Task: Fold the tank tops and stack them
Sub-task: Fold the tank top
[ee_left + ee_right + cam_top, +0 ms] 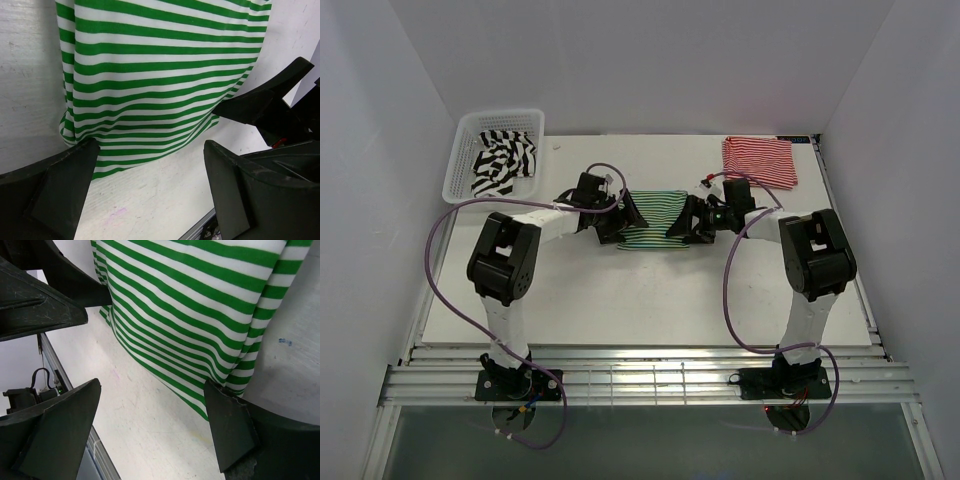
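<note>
Both jaws stand spread and hold nothing. The left gripper (150, 190) and right gripper (155, 430) face each other across the green-and-white top (655, 220), which lies mid-bench toward the far edge. Its long axis runs left to right, with an arm at each end and neither nearer. The black-and-white top (505, 163) is crumpled in the basket (460, 150) at the far left corner. The red-and-white top (758, 160) lies folded at the far right corner. From above, the grippers hide the green top's ends, and its straps cannot be made out.

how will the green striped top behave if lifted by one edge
Probably floppy: the green-and-white striped fabric tank top lies flat with rippled edges. Likely light, and may slide on the smooth white table if pushed.
</note>
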You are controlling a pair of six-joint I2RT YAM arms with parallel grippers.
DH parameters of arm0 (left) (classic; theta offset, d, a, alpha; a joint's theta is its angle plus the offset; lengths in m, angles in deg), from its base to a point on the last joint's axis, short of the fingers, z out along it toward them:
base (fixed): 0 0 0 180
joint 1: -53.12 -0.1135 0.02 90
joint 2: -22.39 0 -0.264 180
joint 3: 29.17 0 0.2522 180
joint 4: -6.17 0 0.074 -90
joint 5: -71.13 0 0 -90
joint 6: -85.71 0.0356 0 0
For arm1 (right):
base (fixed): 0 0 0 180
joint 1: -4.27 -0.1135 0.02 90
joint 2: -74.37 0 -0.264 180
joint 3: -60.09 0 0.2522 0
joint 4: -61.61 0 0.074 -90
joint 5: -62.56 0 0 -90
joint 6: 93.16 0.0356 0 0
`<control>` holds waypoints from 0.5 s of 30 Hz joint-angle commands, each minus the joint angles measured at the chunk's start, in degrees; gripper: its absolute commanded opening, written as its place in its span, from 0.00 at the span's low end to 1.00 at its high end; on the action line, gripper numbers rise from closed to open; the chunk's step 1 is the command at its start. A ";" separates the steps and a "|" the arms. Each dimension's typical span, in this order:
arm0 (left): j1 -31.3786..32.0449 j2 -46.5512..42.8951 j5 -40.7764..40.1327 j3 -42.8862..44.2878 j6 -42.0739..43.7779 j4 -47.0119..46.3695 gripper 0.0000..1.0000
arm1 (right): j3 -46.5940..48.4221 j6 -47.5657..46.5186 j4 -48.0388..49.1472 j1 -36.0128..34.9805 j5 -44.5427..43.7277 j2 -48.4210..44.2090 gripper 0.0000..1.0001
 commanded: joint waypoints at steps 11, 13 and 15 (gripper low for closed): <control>-0.22 -19.46 -5.75 -3.01 3.42 3.75 0.98 | 4.15 -9.14 -12.93 0.15 -13.81 -11.47 0.90; -0.22 -22.19 -7.07 -4.33 3.43 5.24 0.98 | 7.04 -9.67 -14.95 0.23 -17.68 -10.24 0.90; -0.22 -23.69 -8.21 -5.39 3.08 6.21 0.98 | 10.64 -10.37 -18.12 0.06 -21.11 -7.96 0.90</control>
